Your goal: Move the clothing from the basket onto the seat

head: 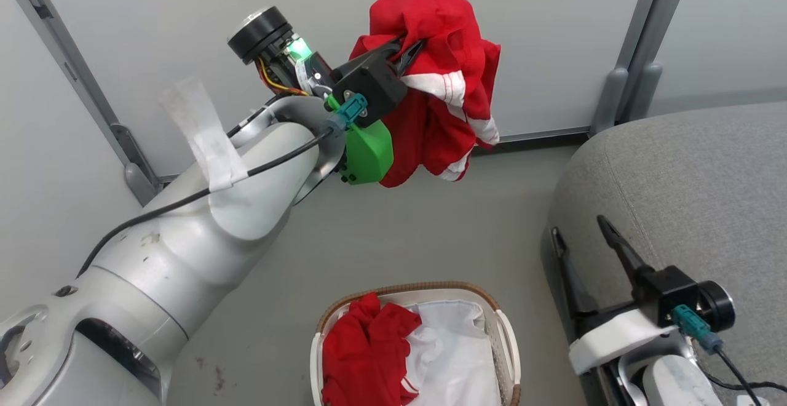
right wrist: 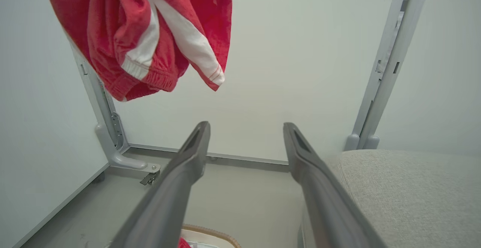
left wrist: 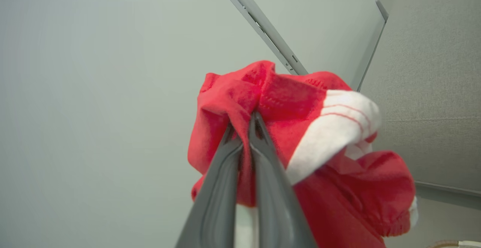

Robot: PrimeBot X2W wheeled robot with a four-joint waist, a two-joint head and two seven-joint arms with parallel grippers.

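My left gripper (head: pixel 411 48) is shut on a red garment with white stripes (head: pixel 442 80), holding it high above the floor in front of the wall. In the left wrist view the closed fingers (left wrist: pixel 259 158) pinch a fold of that garment (left wrist: pixel 300 135). It also hangs at the upper left of the right wrist view (right wrist: pixel 150 34). More red clothing (head: pixel 363 350) lies in the cream basket (head: pixel 507 338) at the bottom centre, beside white fabric (head: pixel 455 350). My right gripper (head: pixel 581 227) stands open and empty at the grey seat's (head: pixel 676 178) left edge.
Pale wall panels with grey metal posts (head: pixel 639 49) stand behind the basket and seat. My silver left arm (head: pixel 203 234) crosses the left of the head view. Grey floor (head: pixel 393 234) lies between basket and wall.
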